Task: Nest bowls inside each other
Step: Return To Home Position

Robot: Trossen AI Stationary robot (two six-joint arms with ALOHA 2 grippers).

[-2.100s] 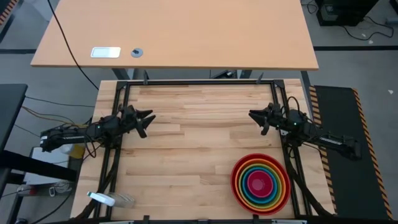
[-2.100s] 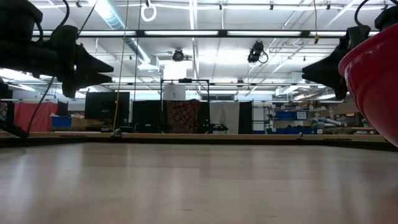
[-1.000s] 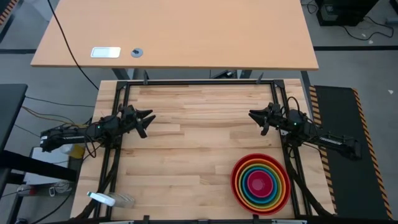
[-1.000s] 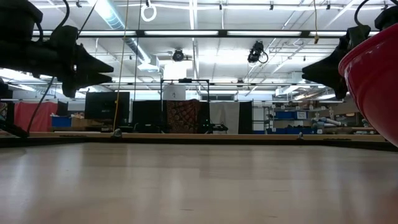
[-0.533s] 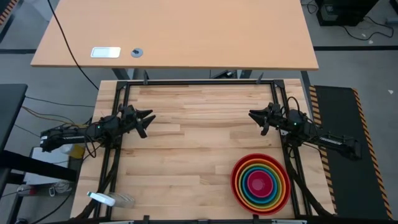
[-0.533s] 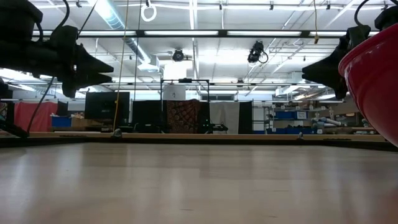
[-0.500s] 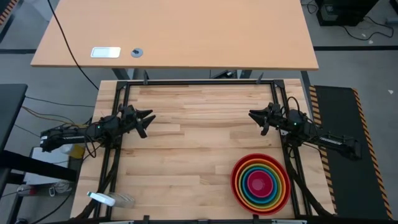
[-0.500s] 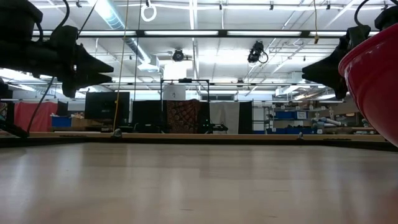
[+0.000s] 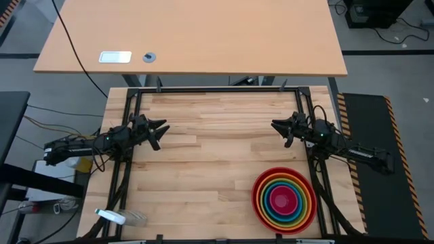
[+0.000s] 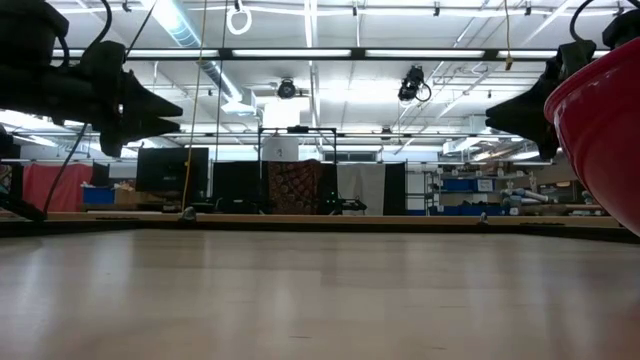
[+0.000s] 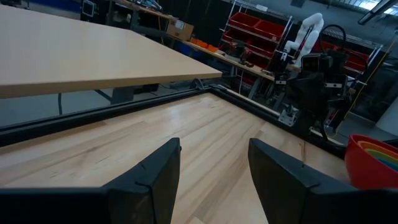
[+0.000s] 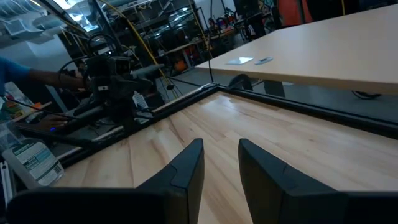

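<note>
**Op:** Where's the stack?

**Eng:** You've got the set of six round glossy plastic bowls [image 9: 300, 184] nested at 5 o'clock on the light wooden tabletop [image 9: 210, 169], near the front edge. The large red bowl [image 10: 600, 130] is outermost. Inside it come orange, yellow, green and blue rings, with the small magenta-pink bowl [image 9: 283, 201] dead centre. In the low view only the red wall shows, resting on the wood.

**Op:** Pincers?

**Eng:** Your left pincer [image 9: 161, 135] hangs at the 9 o'clock edge. Its fingers [image 11: 152, 180] are spread, with nothing between them. Your right pincer [image 9: 279, 133] hangs at the 3 o'clock edge. Its fingers [image 12: 186, 174] are also parted, with a narrower gap, and it holds nothing. Their tips face each other across the wood. The low view shows both raised off the surface. Both are clear of the bowls; the right one is nearer, with the stack down at its 5 o'clock.

**Op:** Anything else out there?

**Eng:** There's a small white object [image 9: 112, 217] at the 7 o'clock corner; you can't tell what it is from here. Past 12 o'clock is a separate tan tabletop [image 9: 203, 41] carrying a white card [image 9: 114, 57] and, just beside it, a small grey disc [image 9: 149, 57].
</note>
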